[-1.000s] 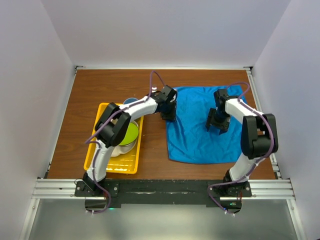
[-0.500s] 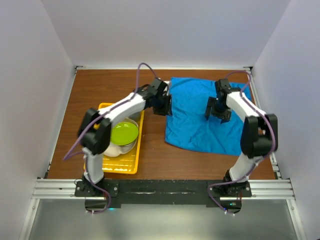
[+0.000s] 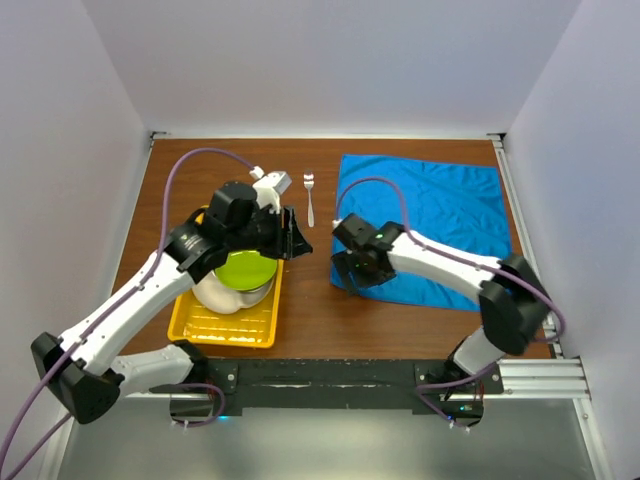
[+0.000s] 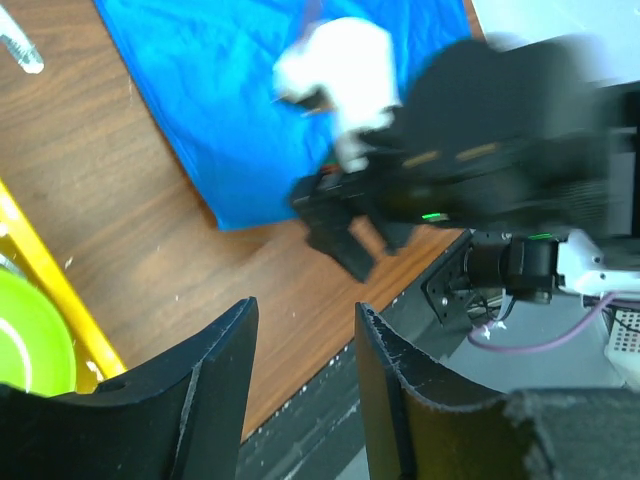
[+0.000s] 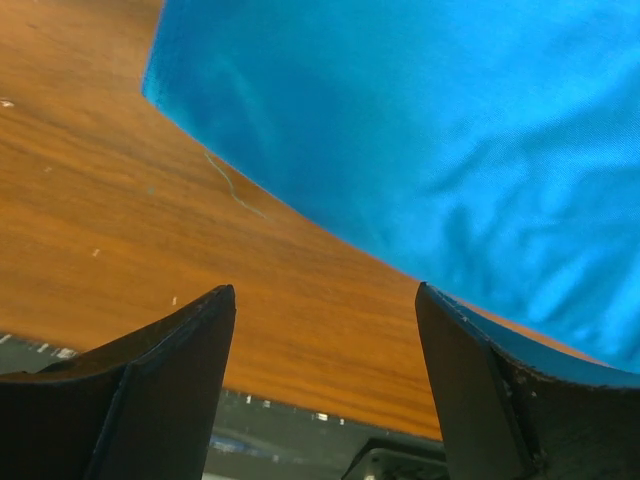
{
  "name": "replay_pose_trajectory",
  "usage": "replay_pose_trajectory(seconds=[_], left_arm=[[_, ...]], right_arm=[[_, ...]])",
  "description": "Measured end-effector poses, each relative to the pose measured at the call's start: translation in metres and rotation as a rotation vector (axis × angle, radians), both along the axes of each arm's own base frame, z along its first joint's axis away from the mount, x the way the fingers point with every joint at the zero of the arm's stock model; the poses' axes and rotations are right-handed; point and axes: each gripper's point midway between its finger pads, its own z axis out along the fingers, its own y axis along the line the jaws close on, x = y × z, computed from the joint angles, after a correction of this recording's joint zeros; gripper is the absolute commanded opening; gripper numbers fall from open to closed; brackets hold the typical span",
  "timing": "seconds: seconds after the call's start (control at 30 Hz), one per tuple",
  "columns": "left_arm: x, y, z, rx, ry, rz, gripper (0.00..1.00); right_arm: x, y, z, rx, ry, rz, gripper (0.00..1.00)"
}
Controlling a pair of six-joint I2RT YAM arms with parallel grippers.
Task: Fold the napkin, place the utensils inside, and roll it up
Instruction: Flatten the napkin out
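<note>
Yellow tray (image 3: 205, 322): sits at the near-left part of the table, with a green dish (image 3: 247, 270) inside.
Left gripper (image 3: 289, 236): has pulled back from the napkin's left edge and now hangs over the tray's right rim. Jaws spread, nothing between them.
Fork (image 3: 309, 198): lies on bare wood toward the far edge, between tray and napkin. I can see it now that the arm has withdrawn.
Right gripper (image 5: 325, 300): has crossed from the cloth's right side to its near-left corner. Jaws wide apart, holding nothing.
Napkin (image 3: 430, 215): spread flat in a single layer toward the far-right corner. I judge the spreading done and the first fold due from that corner.
</note>
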Motion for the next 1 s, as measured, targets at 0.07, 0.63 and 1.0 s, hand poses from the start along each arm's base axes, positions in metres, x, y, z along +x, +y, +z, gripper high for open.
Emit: replay_pose_trajectory(seconds=[0.07, 0.63, 1.0], left_arm=[[-0.006, 0.006, 0.002, 0.004, -0.003, 0.005, 0.49], [-0.011, 0.026, -0.01, 0.112, 0.003, 0.028, 0.5], [0.0, 0.021, -0.025, 0.148, 0.041, 0.024, 0.49]], right_arm=[[-0.001, 0.013, -0.016, -0.062, 0.013, 0.045, 0.68], [0.035, 0.02, -0.04, -0.282, -0.087, 0.089, 0.08], [0.094, -0.04, -0.03, -0.173, 0.0, -0.078, 0.5]])
